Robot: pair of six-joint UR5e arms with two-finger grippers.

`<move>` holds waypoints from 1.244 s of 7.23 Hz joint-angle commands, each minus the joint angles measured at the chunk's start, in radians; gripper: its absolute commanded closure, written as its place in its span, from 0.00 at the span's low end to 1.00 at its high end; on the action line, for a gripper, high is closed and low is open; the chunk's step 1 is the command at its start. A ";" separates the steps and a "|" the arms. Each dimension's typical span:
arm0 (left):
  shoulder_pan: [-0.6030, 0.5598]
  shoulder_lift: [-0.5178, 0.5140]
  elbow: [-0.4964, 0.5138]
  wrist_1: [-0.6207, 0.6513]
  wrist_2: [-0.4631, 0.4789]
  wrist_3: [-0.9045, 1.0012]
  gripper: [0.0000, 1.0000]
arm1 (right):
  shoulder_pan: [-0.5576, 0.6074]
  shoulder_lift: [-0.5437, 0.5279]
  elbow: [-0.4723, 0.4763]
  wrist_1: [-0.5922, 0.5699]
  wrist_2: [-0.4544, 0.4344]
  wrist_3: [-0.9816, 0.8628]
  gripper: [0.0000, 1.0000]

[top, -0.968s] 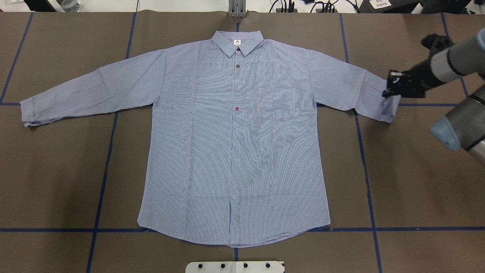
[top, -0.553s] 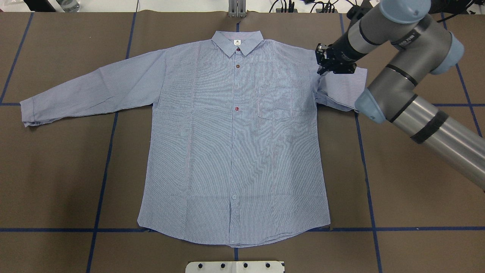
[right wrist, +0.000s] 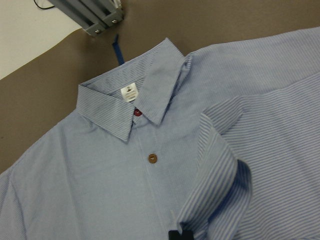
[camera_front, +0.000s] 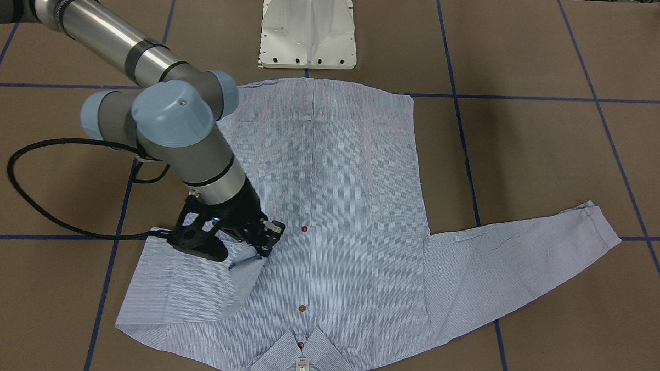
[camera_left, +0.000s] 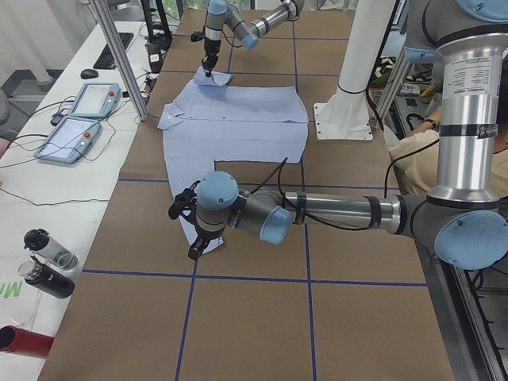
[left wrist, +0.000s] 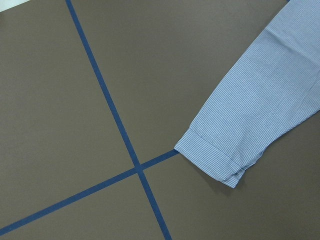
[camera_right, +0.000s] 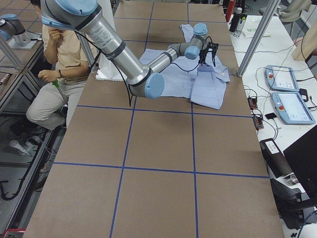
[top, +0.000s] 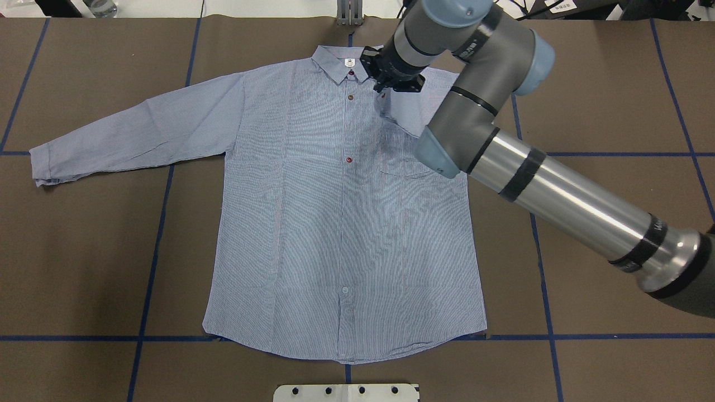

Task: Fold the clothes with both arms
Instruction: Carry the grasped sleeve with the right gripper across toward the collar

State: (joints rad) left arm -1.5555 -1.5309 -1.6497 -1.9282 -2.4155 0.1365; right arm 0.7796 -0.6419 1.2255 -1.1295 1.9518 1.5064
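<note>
Taking the overhead view as our clock face, with 12 o'clock away from the robot, the shirt (top: 313, 223) lies flat and buttoned at the centre of the table. A second ago the right gripper (top: 382, 89) sat out at 3 o'clock on the end of the outstretched right sleeve (camera_front: 183, 290). Now it is at the shirt's 12 o'clock, just beside the collar (right wrist: 125, 105). Its fingers are pinched on the cuff (right wrist: 215, 200), which hangs curled beneath them. The sleeve is doubled back over the chest and hides part of the pocket (top: 402, 162).

We judge the first sleeve fold nearly done; what remains is to lay the cuff down and let go.

The left sleeve (top: 134, 128) is spread toward 9 o'clock, its cuff beside a crossing of blue tape lines (left wrist: 120, 135). The left gripper (camera_left: 189, 230) hovers near that cuff, and we cannot tell whether its fingers are apart or together.

The right arm (top: 558, 195) crosses the shirt's 2 o'clock quarter and blocks our sight of the fold there. The white pedestal base (camera_front: 308, 31) stands at 6 o'clock. A seated person (camera_right: 59, 64) is behind the robot, and two control tablets (camera_left: 79, 119) lie beyond the table's far edge.
</note>
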 commanded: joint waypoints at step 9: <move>0.000 0.000 -0.001 0.000 -0.002 0.000 0.00 | -0.145 0.212 -0.217 0.060 -0.201 0.060 1.00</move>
State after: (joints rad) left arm -1.5555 -1.5309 -1.6506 -1.9282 -2.4174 0.1365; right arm 0.6379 -0.4464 1.0340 -1.0793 1.7550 1.5564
